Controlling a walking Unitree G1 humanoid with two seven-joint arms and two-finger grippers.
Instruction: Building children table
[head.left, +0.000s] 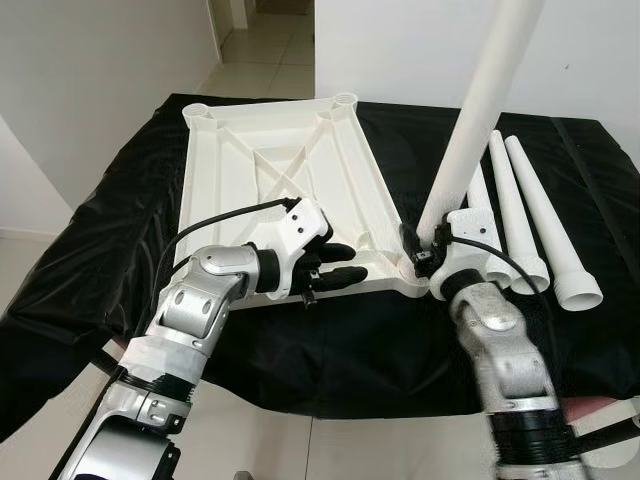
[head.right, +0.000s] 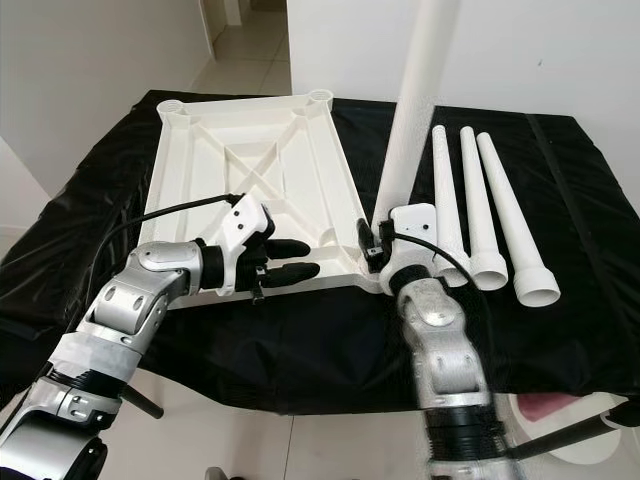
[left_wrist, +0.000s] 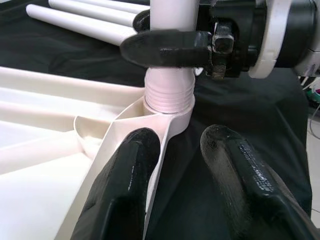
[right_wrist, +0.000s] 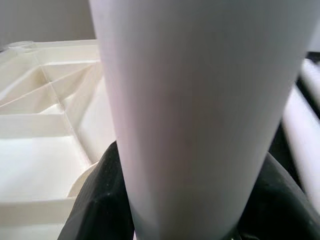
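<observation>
As the white table leg (head.left: 478, 110) stands nearly upright, its threaded end seated in the near-right corner socket (left_wrist: 167, 107) of the upturned tabletop (head.left: 270, 170), the right gripper (head.left: 420, 250) clamps it low while the left gripper (head.left: 335, 265), fingers parted, straddles the tabletop's near rim.

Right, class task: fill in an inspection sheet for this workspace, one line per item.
Surface: table under a black cloth.
Job's things: white tabletop lying upside down, ribs showing; one leg standing in its near right corner socket, threads still showing; three spare legs lying to the right.
Clutter: nothing seen.
Grippers: right end effector shut on the leg near its base; left end effector open, straddling the tabletop's near rim.
Cables: black cable looping over the left wrist.
Surroundings: white walls, tiled floor.
</observation>
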